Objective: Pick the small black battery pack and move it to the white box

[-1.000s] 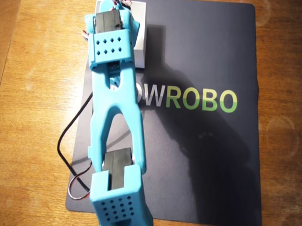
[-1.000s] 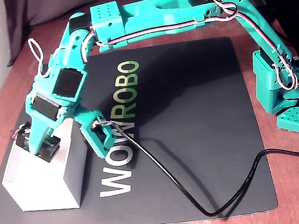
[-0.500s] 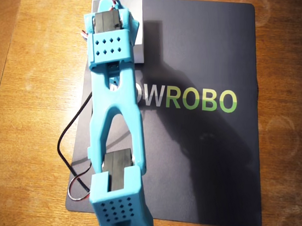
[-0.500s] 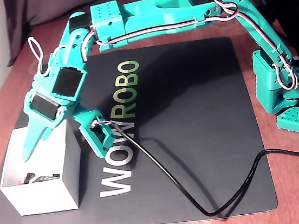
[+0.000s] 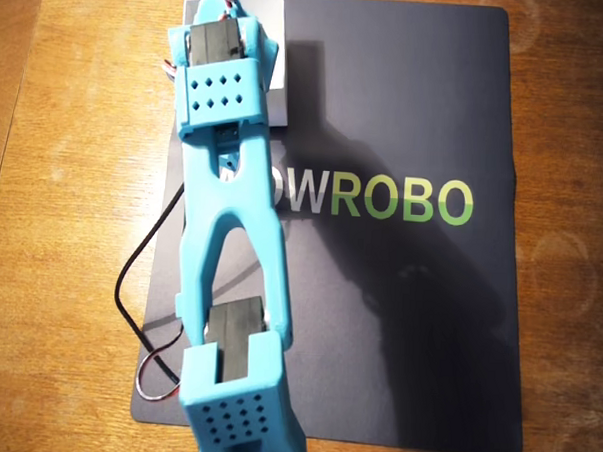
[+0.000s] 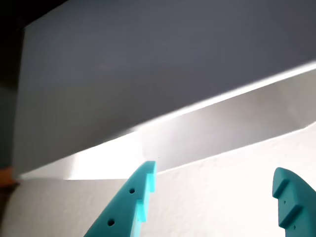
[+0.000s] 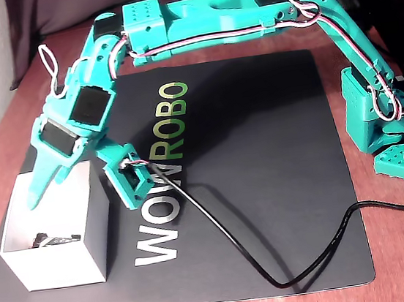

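Seemingly at rest inside the white box (image 7: 68, 263), at far left in the fixed view, the small black battery pack (image 7: 51, 240) shows as a dark shape on the floor; no lettering is legible. The box is thin matte cardboard, square and open-topped. Just above it hangs the teal plastic gripper (image 7: 48, 186), its pointed fingers spread apart and empty. To the right, the smooth dark mat (image 7: 262, 158) reads "WOWROBO" in white and green.
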Motion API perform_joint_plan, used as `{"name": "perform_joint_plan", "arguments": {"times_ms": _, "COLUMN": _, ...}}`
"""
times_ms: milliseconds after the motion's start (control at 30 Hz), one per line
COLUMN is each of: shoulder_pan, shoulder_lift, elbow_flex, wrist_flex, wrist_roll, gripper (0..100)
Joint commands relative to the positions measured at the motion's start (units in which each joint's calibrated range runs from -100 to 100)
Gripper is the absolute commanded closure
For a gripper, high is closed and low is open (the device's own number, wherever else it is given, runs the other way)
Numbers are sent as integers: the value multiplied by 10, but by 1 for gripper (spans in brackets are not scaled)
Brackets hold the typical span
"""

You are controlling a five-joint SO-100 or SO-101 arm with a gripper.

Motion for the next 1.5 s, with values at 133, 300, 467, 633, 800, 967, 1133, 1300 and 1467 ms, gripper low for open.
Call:
{"name": "perform_joint_plan", "arguments": {"times_ms": 133, "shoulder_pan": 89, "shoulder_lift": -109, "elbow_flex": -21, "wrist_flex": -2, "wrist_roll": -171, "gripper": 73}}
{"name": "perform_joint_plan", "arguments": {"times_ms": 300, "shoulder_pan": 140, "shoulder_lift": -175, "elbow_flex": 2, "wrist_flex": 3, "wrist_roll": -221, "gripper": 73}}
{"name": "perform_joint_plan", "arguments": {"times_ms": 467, "shoulder_pan": 143, "shoulder_lift": -277, "elbow_flex": 109, "wrist_flex": 35, "wrist_roll": -222, "gripper": 73}}
{"name": "perform_joint_plan", "arguments": {"times_ms": 633, "shoulder_pan": 143, "shoulder_lift": -402, "elbow_flex": 268, "wrist_flex": 28, "wrist_roll": -229, "gripper": 73}}
{"name": "perform_joint_plan", "arguments": {"times_ms": 800, "shoulder_pan": 180, "shoulder_lift": -521, "elbow_flex": 411, "wrist_flex": 34, "wrist_roll": -282, "gripper": 73}}
{"name": "perform_joint_plan", "arguments": {"times_ms": 967, "shoulder_pan": 236, "shoulder_lift": -634, "elbow_flex": 567, "wrist_flex": 32, "wrist_roll": -323, "gripper": 73}}
{"name": "perform_joint_plan", "arguments": {"times_ms": 1133, "shoulder_pan": 263, "shoulder_lift": -767, "elbow_flex": 729, "wrist_flex": 28, "wrist_roll": -351, "gripper": 73}}
{"name": "perform_joint_plan", "arguments": {"times_ms": 1300, "shoulder_pan": 265, "shoulder_lift": -883, "elbow_flex": 854, "wrist_flex": 27, "wrist_roll": -351, "gripper": 73}}
{"name": "perform_joint_plan", "arguments": {"times_ms": 1467, "shoulder_pan": 266, "shoulder_lift": -973, "elbow_flex": 949, "wrist_flex": 27, "wrist_roll": -349, "gripper": 73}}
